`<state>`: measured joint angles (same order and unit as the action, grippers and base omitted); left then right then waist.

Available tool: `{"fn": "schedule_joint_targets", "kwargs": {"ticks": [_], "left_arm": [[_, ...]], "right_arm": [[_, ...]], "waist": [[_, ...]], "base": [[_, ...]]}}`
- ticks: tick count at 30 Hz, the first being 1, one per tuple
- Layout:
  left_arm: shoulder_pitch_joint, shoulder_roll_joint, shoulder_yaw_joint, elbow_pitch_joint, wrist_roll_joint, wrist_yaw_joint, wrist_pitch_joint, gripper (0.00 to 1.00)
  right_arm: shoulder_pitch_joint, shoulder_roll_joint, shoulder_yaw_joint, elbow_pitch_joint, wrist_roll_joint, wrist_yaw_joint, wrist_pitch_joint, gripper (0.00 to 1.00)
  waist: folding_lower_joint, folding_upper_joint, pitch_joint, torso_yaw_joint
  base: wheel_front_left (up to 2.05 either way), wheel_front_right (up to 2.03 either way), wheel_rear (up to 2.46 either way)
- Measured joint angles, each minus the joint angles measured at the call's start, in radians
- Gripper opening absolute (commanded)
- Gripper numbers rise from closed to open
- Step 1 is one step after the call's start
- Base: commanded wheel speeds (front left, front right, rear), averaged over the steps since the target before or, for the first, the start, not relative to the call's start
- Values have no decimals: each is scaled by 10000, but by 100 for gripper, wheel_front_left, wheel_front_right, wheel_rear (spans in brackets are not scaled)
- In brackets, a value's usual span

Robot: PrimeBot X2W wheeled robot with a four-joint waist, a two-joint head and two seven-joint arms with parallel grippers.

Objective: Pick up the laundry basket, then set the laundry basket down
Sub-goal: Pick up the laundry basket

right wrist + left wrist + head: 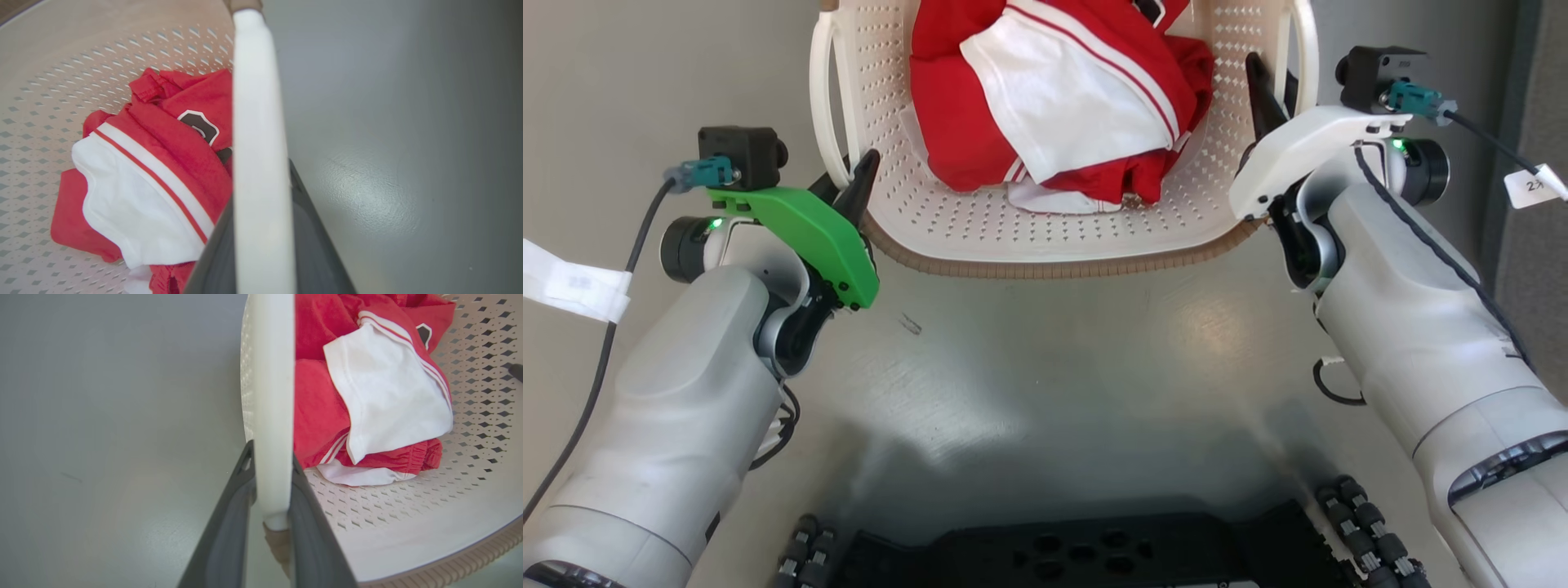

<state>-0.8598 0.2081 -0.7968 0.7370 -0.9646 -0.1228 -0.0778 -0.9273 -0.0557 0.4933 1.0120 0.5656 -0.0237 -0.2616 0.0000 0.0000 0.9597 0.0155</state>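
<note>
Cream perforated laundry basket (1045,233); brown rim; upright; holds clothes

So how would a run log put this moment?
left gripper: shut on left handle | right gripper: shut on right handle | laundry basket: holds red-and-white clothes | lifted: cannot tell

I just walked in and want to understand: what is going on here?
The robot grips the laundry basket: the left gripper has its jaws shut on one white handle, the right gripper on the other. Red and white clothes lie inside. Whether the basket is off the grey floor, I cannot tell.
</note>
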Motion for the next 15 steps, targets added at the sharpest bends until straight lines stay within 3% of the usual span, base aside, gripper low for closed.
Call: {"fn": "schedule_joint_targets", "kwargs": {"ticks": [15], "left_arm": [[313, 8, -871, 617, -359, -19, -86, 0]], "right_arm": [[732, 44, 464, 226, 642, 420, 0, 0]], "waist": [[0, 0, -1298, -282]], "base": [[0, 0, 0]]}}
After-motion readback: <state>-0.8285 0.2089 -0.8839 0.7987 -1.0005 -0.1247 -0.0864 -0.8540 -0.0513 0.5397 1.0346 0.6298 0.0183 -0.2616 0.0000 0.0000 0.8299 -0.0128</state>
